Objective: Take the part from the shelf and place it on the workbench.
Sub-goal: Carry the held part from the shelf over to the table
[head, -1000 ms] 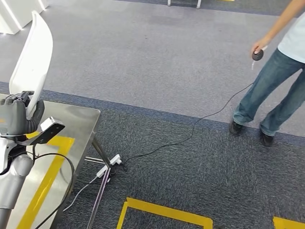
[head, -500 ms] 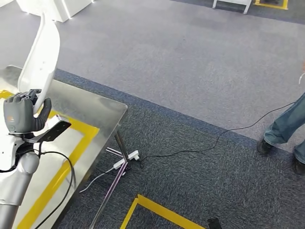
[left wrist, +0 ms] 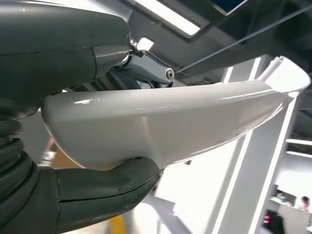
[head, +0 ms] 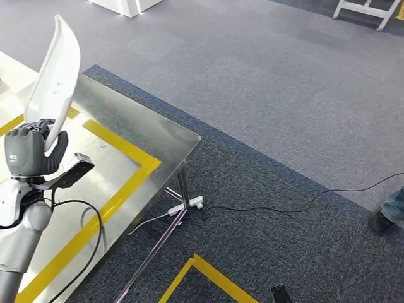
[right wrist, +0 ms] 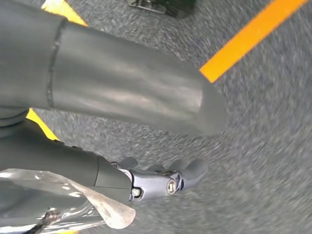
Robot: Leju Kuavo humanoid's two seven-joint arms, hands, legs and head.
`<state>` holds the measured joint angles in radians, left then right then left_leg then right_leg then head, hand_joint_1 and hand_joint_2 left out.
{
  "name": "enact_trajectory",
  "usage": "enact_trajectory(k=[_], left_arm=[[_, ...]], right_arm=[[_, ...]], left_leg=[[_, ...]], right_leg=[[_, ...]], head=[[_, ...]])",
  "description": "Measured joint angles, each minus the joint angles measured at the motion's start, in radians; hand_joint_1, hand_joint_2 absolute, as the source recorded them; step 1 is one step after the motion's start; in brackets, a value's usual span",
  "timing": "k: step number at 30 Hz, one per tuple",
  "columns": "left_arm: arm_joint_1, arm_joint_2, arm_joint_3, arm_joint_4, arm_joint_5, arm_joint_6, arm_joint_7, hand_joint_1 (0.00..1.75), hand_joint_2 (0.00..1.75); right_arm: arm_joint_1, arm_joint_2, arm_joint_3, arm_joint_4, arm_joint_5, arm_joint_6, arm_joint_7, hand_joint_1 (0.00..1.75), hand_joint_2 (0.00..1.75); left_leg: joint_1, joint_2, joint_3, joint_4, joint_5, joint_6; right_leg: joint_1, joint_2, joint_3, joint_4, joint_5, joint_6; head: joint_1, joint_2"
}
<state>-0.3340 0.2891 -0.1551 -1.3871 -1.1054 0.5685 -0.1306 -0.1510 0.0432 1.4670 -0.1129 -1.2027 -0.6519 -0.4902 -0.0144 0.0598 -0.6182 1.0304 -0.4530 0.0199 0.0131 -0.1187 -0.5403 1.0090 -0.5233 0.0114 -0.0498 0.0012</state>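
The white part (head: 53, 76) is grasped by the left hand (head: 29, 150) above the worktop (head: 138, 136); placement remains. The right hand (right wrist: 154, 180) is seen holding nothing, fingers apart.

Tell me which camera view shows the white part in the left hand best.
The head view: it shows the whole white part standing upright out of the left hand, above the steel workbench. The left wrist view shows the part close up between thumb and fingers, with the ceiling and room behind it. The right wrist view shows carpet with the right hand.

The left hand (head: 29, 150) is raised with fingers clasped around something, while the right hand (right wrist: 110, 136) hangs with fingers apart.
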Motion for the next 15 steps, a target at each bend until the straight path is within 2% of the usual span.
enact_trajectory(k=[1,2,3,4,5,6,7,8,9,10,11,12,13,14,15], left_arm=[[0.003,0.001,0.0,0.0,-0.001,0.001,0.001,1.75,1.75],[0.005,0.003,0.0,0.0,-0.001,0.002,0.002,1.75,1.75],[0.006,0.004,0.001,0.0,-0.001,0.004,0.003,1.75,1.75],[0.007,0.004,0.001,0.0,-0.001,0.006,0.003,1.75,1.75],[0.008,0.003,0.001,0.0,-0.002,0.009,0.004,1.75,1.75],[0.01,0.003,0.0,0.0,-0.003,0.012,0.004,1.75,1.75],[0.014,0.002,0.0,0.0,-0.004,0.014,0.004,1.75,1.75],[0.017,0.002,0.0,0.0,-0.005,0.016,0.004,1.75,1.75],[0.019,0.002,0.0,0.0,-0.006,0.017,0.004,1.75,1.75],[0.02,0.002,0.0,0.0,-0.007,0.018,0.004,1.75,1.75],[0.02,0.002,-0.001,0.0,-0.007,0.019,0.004,1.75,1.75],[0.018,0.002,-0.001,0.0,-0.007,0.02,0.004,1.75,1.75],[0.017,0.002,-0.001,0.0,-0.007,0.022,0.004,1.75,1.75],[0.017,0.002,-0.001,0.0,-0.007,0.023,0.004,1.75,1.75],[0.017,0.004,-0.001,0.001,-0.008,0.023,0.004,1.75,1.75]], right_arm=[[0.001,0.001,0.009,0.0,0.011,0.0,0.004,0.0,0.0],[0.002,0.001,0.017,0.0,0.02,0.002,0.009,0.0,0.0],[0.003,0.002,0.024,0.0,0.029,0.004,0.016,0.0,0.0],[0.005,0.002,0.032,0.0,0.038,0.007,0.025,0.0,0.0],[0.01,0.003,0.04,0.0,0.047,0.011,0.035,0.0,0.0],[0.016,0.003,0.047,0.0,0.055,0.014,0.046,0.0,0.0],[0.022,0.005,0.054,0.0,0.063,0.015,0.056,0.0,0.0],[0.028,0.006,0.059,0.0,0.072,0.015,0.066,0.0,0.0],[0.032,0.008,0.064,0.0,0.08,0.015,0.073,0.0,0.0],[0.033,0.01,0.068,0.0,0.089,0.015,0.079,0.0,0.0],[0.033,0.012,0.072,-0.001,0.096,0.015,0.085,0.0,0.0],[0.033,0.015,0.074,-0.001,0.101,0.015,0.09,0.0,0.0],[0.033,0.019,0.075,-0.002,0.104,0.015,0.095,0.0,0.0],[0.033,0.021,0.075,-0.002,0.104,0.015,0.1,0.0,0.0],[0.033,0.024,0.075,-0.003,0.103,0.015,0.103,0.0,0.0]], left_leg=[[0.003,-0.012,0.001,-0.003,0.001,0.003],[0.007,-0.023,0.003,-0.006,0.003,0.006],[0.011,-0.034,0.005,-0.01,0.005,0.01],[0.014,-0.044,0.007,-0.012,0.006,0.012],[0.016,-0.055,0.007,-0.012,0.007,0.014],[0.017,-0.068,0.006,-0.011,0.007,0.016],[0.017,-0.083,0.006,-0.011,0.007,0.016],[0.018,-0.098,0.007,-0.011,0.007,0.016],[0.02,-0.113,0.007,-0.01,0.007,0.015],[0.022,-0.127,0.007,-0.009,0.006,0.013],[0.023,-0.141,0.006,-0.007,0.005,0.009],[0.024,-0.154,0.004,-0.003,0.005,0.004],[0.025,-0.166,-0.001,0.0,0.006,-0.003],[0.026,-0.178,-0.006,0.0,0.009,-0.011],[0.028,-0.19,-0.01,0.0,0.013,-0.018]], right_leg=[[0.0,-0.005,-0.001,0.001,-0.005,0.005],[-0.001,0.007,-0.003,0.008,-0.014,0.01],[-0.004,0.032,-0.014,0.034,-0.033,0.016],[-0.007,0.063,-0.036,0.079,-0.058,0.021],[-0.011,0.091,-0.069,0.149,-0.088,0.024],[-0.013,0.107,-0.107,0.222,-0.114,0.027],[-0.016,0.113,-0.137,0.273,-0.123,0.029],[-0.017,0.116,-0.154,0.291,-0.113,0.031],[-0.019,0.119,-0.148,0.265,-0.083,0.032],[-0.023,0.129,-0.125,0.201,-0.039,0.034],[-0.028,0.153,-0.096,0.132,-0.006,0.035],[-0.033,0.178,-0.067,0.072,0.014,0.035],[-0.036,0.198,-0.047,0.032,0.023,0.033],[-0.036,0.207,-0.039,0.02,0.02,0.03],[-0.035,0.199,-0.035,0.016,0.019,0.024]], head=[[0.0,0.0],[0.001,0.0],[0.002,0.0],[0.004,0.0],[0.005,0.0],[0.005,0.0],[0.005,0.0],[0.005,0.0],[0.005,0.0],[0.005,0.0],[0.005,0.0],[0.005,0.0],[0.005,0.0],[0.006,0.0],[0.006,0.0]])
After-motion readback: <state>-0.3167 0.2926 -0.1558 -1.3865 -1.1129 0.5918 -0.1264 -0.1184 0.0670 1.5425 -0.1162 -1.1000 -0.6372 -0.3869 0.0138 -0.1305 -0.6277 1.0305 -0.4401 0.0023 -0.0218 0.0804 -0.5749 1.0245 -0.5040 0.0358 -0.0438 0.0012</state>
